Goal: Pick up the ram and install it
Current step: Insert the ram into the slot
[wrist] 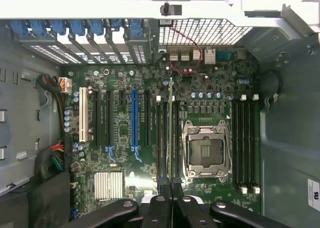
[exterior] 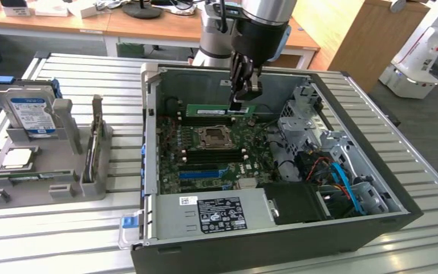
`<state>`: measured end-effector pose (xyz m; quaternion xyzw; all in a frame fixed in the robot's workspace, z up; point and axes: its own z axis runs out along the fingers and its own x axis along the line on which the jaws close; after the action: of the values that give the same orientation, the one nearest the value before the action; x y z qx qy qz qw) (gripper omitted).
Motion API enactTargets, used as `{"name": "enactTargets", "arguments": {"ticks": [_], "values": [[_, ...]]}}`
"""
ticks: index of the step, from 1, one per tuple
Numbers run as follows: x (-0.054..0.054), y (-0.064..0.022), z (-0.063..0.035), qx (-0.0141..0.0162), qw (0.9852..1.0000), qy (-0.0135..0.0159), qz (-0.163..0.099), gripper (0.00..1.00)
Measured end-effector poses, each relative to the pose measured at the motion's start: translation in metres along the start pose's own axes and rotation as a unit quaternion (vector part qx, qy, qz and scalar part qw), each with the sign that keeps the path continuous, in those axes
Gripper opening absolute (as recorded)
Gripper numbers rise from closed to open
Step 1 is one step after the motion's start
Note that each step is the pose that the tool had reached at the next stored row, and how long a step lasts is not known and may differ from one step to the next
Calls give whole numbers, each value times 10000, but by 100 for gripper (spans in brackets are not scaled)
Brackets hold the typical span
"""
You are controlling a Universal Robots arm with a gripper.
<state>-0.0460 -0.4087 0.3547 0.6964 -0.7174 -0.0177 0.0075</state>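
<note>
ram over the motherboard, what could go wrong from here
1. The gripper holds the ram off-centre, near one end, so it may tilt when pressed down and seat unevenly.
2. In the wrist view the ram hangs over the memory slots right beside the open CPU socket; a sideways slip could hit it.
</note>
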Motion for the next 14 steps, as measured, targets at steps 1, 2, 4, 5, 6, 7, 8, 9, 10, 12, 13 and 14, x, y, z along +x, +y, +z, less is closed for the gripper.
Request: {"name": "enactTargets", "arguments": {"ticks": [1, 2, 4, 5, 6, 7, 8, 9, 10, 12, 13, 14], "values": [[0, -1, 13, 0, 10000, 0, 0, 12], [1, -1, 25, 0, 10000, 0, 0, 12], [1, -2, 54, 0, 10000, 0, 0, 12], [1, -2, 60, 0, 10000, 0, 0, 12], [1, -2, 59, 0, 10000, 1, 0, 12], [1, -2, 59, 0, 10000, 1, 0, 12], [1, -2, 60, 0, 10000, 1, 0, 12], [1, -2, 60, 0, 10000, 1, 0, 12], [1, -3, 60, 0, 10000, 1, 1, 12], [1, -19, 60, 0, 10000, 0, 1, 12], [0, -32, 60, 0, 10000, 0, 0, 12], [0, -46, 59, 0, 10000, 1, 0, 12]]}}
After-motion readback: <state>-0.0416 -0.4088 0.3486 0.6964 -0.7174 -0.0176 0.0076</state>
